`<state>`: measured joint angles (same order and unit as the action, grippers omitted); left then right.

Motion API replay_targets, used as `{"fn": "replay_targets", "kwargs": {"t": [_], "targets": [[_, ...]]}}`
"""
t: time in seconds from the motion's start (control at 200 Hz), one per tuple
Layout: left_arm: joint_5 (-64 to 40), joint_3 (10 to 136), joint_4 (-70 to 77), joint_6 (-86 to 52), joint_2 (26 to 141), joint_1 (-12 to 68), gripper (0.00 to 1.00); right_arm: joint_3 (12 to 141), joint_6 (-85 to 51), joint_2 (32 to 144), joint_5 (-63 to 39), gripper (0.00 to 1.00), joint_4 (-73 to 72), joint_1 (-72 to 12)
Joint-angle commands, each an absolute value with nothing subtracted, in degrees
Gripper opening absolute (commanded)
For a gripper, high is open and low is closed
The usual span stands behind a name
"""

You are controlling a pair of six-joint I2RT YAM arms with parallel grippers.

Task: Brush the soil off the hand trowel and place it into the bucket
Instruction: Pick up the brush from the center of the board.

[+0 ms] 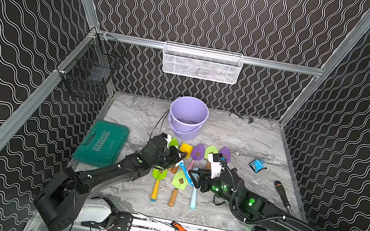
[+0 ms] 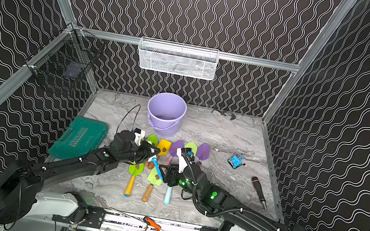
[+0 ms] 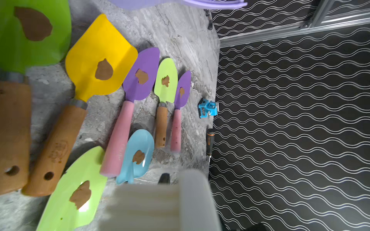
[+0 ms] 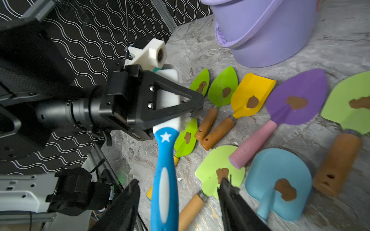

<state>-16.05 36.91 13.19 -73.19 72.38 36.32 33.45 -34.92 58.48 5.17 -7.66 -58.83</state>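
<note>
My left gripper (image 1: 177,157) (image 4: 197,106) is shut on the white head of a brush (image 4: 166,170) (image 1: 186,173), whose blue handle hangs down toward the right arm. My right gripper (image 4: 179,181) (image 1: 195,177) is open; the blue handle runs between its fingers, touching neither. Several hand trowels lie on the marble table, each with a brown soil patch on its blade. Below the right gripper are a light-green trowel (image 4: 210,168) with soil (image 4: 222,173) and a light-blue one (image 4: 280,176). The lilac bucket (image 1: 183,131) (image 4: 270,40) stands upright behind the trowels.
A green tool case (image 1: 101,144) lies at the left. A small blue part (image 1: 257,165) and a black screwdriver (image 1: 281,196) lie at the right. A white mesh basket (image 1: 202,64) and a black wire basket (image 1: 91,71) hang on the walls.
</note>
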Motion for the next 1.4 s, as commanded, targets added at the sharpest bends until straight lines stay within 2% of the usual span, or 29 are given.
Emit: {"fn": "replay_targets", "kwargs": {"t": [0.0, 0.595, 0.816, 1.396], "targets": [[-16.44, 37.45, 14.61, -74.66, 71.66, 36.18, 0.04, 33.92, -34.5, 59.8, 2.54, 0.64, -13.74, -58.97], [-16.08, 36.9, 14.77, -75.19, 70.14, 36.14, 0.03, 35.44, -34.6, 65.07, 0.3, 0.51, -14.6, -58.97], [-16.08, 36.72, 15.15, -75.3, 70.06, 36.13, 0.03, 36.28, -34.43, 66.5, -0.21, 0.39, -14.89, -58.97], [-16.52, 35.24, 17.01, -75.68, 70.48, 36.21, 0.04, 37.53, -35.04, 69.38, -1.81, 0.35, -15.51, -58.97]]}}
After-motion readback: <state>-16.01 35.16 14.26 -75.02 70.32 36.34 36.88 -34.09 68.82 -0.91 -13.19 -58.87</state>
